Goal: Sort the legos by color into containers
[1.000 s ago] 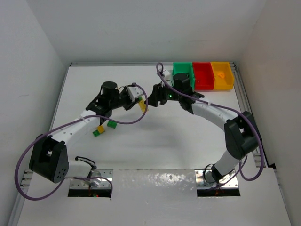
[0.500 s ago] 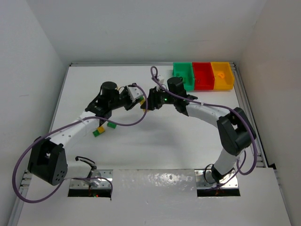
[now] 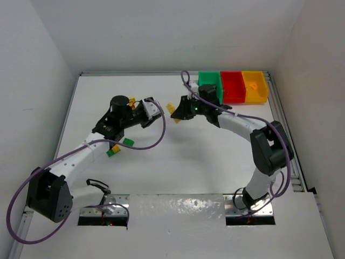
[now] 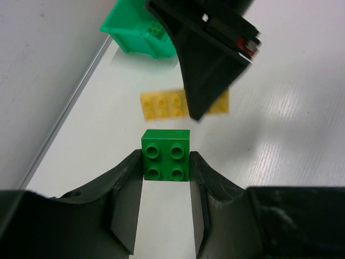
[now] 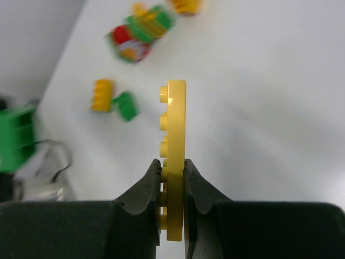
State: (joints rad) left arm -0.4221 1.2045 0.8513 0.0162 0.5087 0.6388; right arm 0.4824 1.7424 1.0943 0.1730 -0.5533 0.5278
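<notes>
My left gripper (image 4: 166,157) is shut on a green 2x2 brick (image 4: 166,144), its jaws pressed on both sides; in the top view it (image 3: 155,110) sits at the table's middle back. My right gripper (image 5: 172,163) is shut on a thin yellow plate (image 5: 176,108), held on edge above the table. In the top view it (image 3: 180,111) faces the left gripper, with the plate (image 3: 172,110) between them. The green bin (image 3: 210,82), red bin (image 3: 233,86) and yellow-orange bin (image 3: 254,86) stand in a row at the back right.
Loose bricks lie beneath the left arm: a yellow one (image 3: 115,147) and two green ones (image 3: 128,142) (image 3: 110,152). The right wrist view shows a yellow and green pair (image 5: 114,100) and a blurred red-green-yellow cluster (image 5: 141,31). White walls enclose the table.
My right gripper has closed on the yellow plate, moved down a little and drawn back toward the bins. My left arm has shifted slightly left and toward the front.
</notes>
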